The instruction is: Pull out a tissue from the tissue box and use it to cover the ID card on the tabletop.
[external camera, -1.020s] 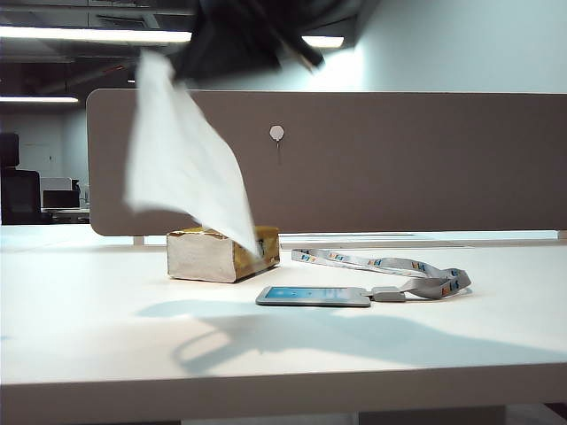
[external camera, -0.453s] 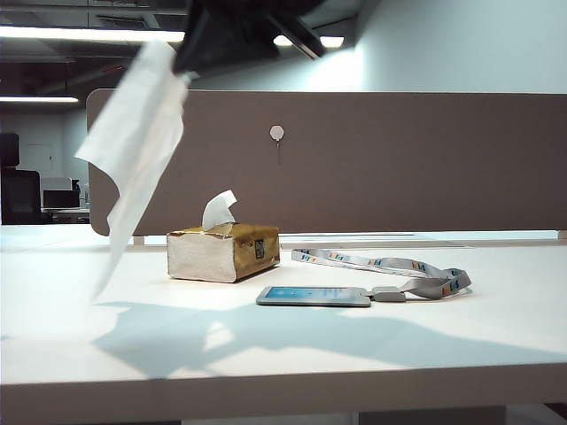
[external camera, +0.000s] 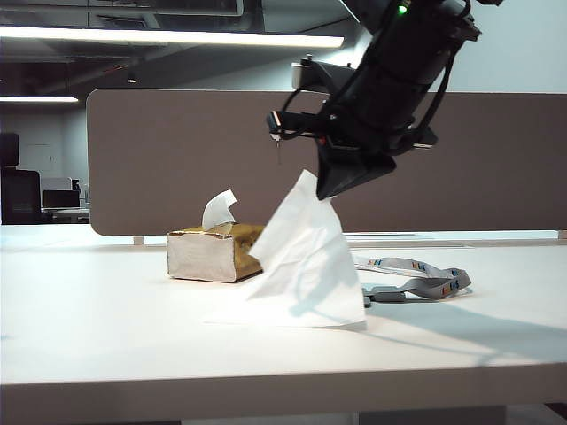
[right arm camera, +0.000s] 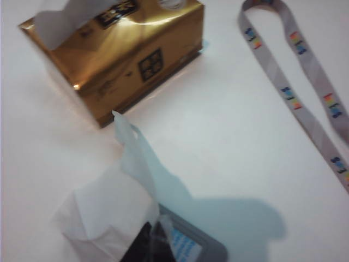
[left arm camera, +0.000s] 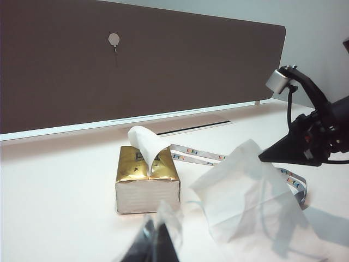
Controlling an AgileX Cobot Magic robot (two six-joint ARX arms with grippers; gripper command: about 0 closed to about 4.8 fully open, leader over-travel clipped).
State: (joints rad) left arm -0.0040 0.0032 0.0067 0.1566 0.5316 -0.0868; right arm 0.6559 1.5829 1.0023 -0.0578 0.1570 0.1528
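My right gripper [external camera: 326,193] is shut on a corner of the white tissue [external camera: 306,266]. The sheet hangs down in front of the ID card, and its lower edge rests on the tabletop [external camera: 106,328]. The right wrist view shows the gripper [right arm camera: 155,245] with the tissue [right arm camera: 109,213] bunched at its tip, and a corner of the ID card's [right arm camera: 188,246] light-blue face showing beside it. The gold tissue box [external camera: 208,254] stands just left, a small white tuft [external camera: 219,210] poking from its top. My left gripper [left arm camera: 155,245] stays shut and empty, well short of the box [left arm camera: 147,180].
The grey lanyard [external camera: 416,273] with coloured marks loops to the right of the card. A brown-grey partition panel [external camera: 478,168] runs along the back edge of the desk. The right arm [left arm camera: 316,131] reaches in above the tissue [left arm camera: 256,202].
My right gripper has swung from high at the upper left across to the right and down, carrying the tissue. The sheet now hangs over the ID card and hides it.
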